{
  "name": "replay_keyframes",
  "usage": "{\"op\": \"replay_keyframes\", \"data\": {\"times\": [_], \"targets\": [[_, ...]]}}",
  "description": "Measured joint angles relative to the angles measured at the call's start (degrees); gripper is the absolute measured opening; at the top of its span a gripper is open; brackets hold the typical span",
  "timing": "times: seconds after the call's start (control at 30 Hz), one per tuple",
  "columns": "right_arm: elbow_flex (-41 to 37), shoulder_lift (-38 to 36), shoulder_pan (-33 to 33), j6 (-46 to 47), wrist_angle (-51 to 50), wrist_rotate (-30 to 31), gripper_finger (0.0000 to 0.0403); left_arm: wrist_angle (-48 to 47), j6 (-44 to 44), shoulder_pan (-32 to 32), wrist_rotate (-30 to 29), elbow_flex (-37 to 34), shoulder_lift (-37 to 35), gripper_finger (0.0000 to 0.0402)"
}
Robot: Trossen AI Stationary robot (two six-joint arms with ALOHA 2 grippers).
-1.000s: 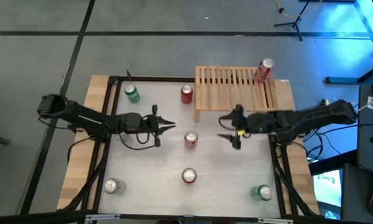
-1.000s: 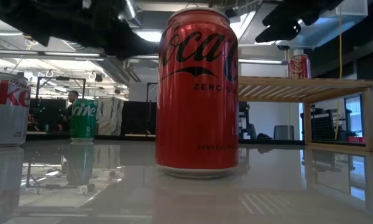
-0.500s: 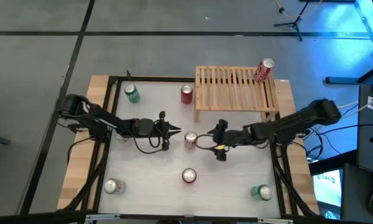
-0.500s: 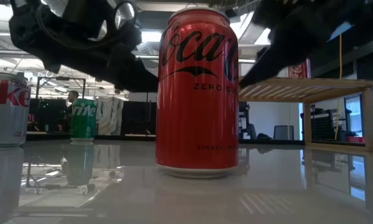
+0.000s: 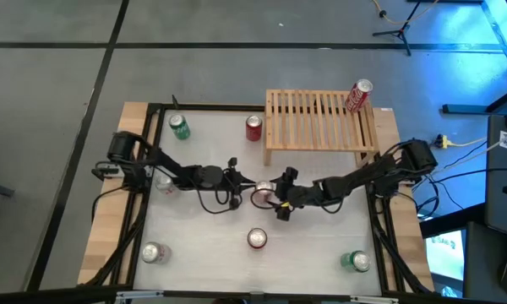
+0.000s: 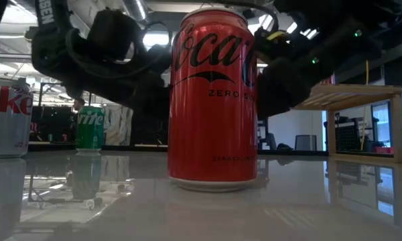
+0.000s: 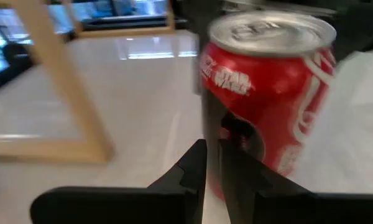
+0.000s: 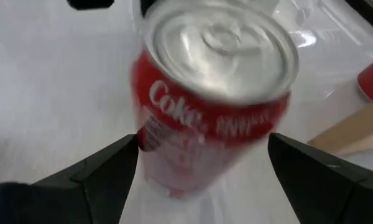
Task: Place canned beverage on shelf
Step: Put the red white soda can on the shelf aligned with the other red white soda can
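A red Coca-Cola can (image 5: 260,193) stands on the white table's middle. It also shows in the left wrist view (image 7: 267,81) and the right wrist view (image 8: 217,93). My right gripper (image 5: 275,196) is open, with a finger on each side of the can (image 8: 105,168). My left gripper (image 5: 243,181) is shut, and its tips (image 7: 211,149) are right at the can's opposite side. The light wooden slatted shelf (image 5: 321,122) stands at the far right with a red can (image 5: 359,95) on its far right corner. My left gripper comes level from the table's left. Its shut fingertips (image 7: 202,155) are at the can's side wall (image 7: 236,130), and I cannot tell whether they touch it. My right gripper comes from the table's right, slanting down, with its fingers either side of the upright can. I cannot tell whether they touch it.
Other cans stand about: green (image 5: 179,127) and red (image 5: 253,127) at the far side, a Coke Zero (image 5: 257,239) near the front middle, a silver one (image 5: 155,252) at front left and a green one (image 5: 356,261) at front right. The Coke Zero (image 6: 213,94) fills the low view.
Both grippers have closed in on the middle can. My left gripper has gone toward the table's right, up to the can's side. My right gripper has gone toward the table's left and a little nearer, and its open fingers now stand around the can. The can has stayed in place.
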Motion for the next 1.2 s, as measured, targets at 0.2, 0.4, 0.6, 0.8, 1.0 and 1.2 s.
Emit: {"op": "replay_keyframes", "data": {"times": [0.2,0.4,0.6,0.8,1.0,1.2], "targets": [[0.0,-0.6,0.0,-1.0,-3.3,3.7,0.0353,-3.8,-1.2,-0.7,2.9,0.6,0.5,0.0040],[0.0,-0.8,0.0,-1.0,-8.5,5.8,0.0353,-2.7,-1.3,-1.4,4.1,0.6,0.6,0.0040],[0.0,-4.4,0.0,-0.4,-13.6,8.9,0.0353,-4.0,-1.3,-1.5,6.6,0.6,0.2,0.0040],[0.0,-5.8,0.0,0.8,-12.0,-0.1,0.0353,-10.6,-1.3,-1.5,-3.4,0.6,-5.1,0.0040],[0.1,-1.6,0.0,0.6,-3.6,3.4,0.0353,-7.6,1.3,0.2,-9.3,0.7,-4.9,0.0040],[0.0,0.0,0.0,0.0,-2.7,5.4,0.0353,-2.6,1.8,1.8,0.2,1.3,-1.3,0.0040]]}}
